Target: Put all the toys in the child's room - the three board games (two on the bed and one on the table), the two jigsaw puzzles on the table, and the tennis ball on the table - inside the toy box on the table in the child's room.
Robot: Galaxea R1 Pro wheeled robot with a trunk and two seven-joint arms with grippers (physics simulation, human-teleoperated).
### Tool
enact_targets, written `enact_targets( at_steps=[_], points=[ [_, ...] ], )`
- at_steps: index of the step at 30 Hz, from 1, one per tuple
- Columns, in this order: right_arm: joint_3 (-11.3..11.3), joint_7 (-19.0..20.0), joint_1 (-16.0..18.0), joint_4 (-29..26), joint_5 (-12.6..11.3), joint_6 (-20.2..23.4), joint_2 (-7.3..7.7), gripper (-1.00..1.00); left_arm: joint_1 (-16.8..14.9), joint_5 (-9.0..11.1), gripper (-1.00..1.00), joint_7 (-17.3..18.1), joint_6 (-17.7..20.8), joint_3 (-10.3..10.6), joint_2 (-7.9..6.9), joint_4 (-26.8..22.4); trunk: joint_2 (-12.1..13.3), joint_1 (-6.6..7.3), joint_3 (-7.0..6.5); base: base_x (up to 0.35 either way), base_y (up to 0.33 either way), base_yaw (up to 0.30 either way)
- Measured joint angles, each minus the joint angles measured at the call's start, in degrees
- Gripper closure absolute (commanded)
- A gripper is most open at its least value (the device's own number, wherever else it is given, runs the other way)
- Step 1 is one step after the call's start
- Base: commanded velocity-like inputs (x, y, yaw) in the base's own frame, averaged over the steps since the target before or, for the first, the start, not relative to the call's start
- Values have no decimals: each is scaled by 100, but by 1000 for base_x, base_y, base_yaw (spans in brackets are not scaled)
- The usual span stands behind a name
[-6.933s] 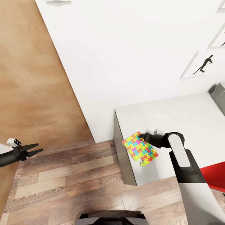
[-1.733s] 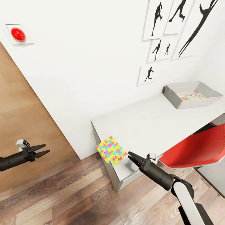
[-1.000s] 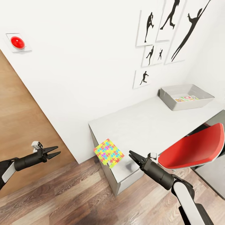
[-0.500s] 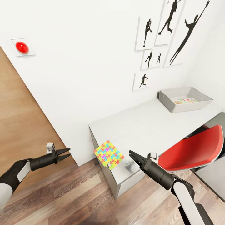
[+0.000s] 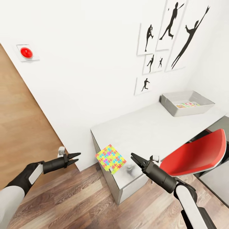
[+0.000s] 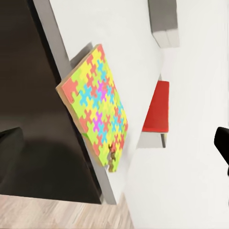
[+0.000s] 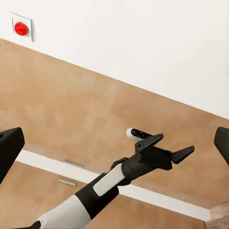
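Black left tool (image 5: 75, 157), jaws apart and empty, has swung in fast from the far left and now sits near the puzzle (image 5: 110, 158), tips aimed at it. Right tool (image 5: 134, 157) also parted, empty, just beside the puzzle's other side; it let go of the puzzle some seconds back and has held that spot for the last second or so.

Puzzle lies on the surface (image 5: 149, 127) at the near corner, with one corner hanging past the edge. The left wrist view confirms the overhang (image 6: 98, 102). It hasn't shifted in the last second.

Toy box (image 5: 186, 103) is at the far end of the surface against the wall, well apart from the puzzle, with some printed boxes already inside. A red chair (image 5: 195, 152) sits between the right arm and that end.

My read: a handover or regrab is being set up, left arm taking the overhanging edge. The puzzle isn't boxed yet. The risk is nudging it off the corner onto the floor (image 5: 82, 203).
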State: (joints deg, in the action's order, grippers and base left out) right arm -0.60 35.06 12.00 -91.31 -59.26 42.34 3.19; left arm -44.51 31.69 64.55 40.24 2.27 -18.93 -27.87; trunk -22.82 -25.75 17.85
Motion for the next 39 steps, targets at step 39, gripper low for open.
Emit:
enact_targets(
  at_steps=[39],
  points=[
    [-70,0,-1,0,357,-10,-26,-100,-1,84,-100,139,-91,-19,258,10,0,0,-204,0,0,-17]
  ],
)
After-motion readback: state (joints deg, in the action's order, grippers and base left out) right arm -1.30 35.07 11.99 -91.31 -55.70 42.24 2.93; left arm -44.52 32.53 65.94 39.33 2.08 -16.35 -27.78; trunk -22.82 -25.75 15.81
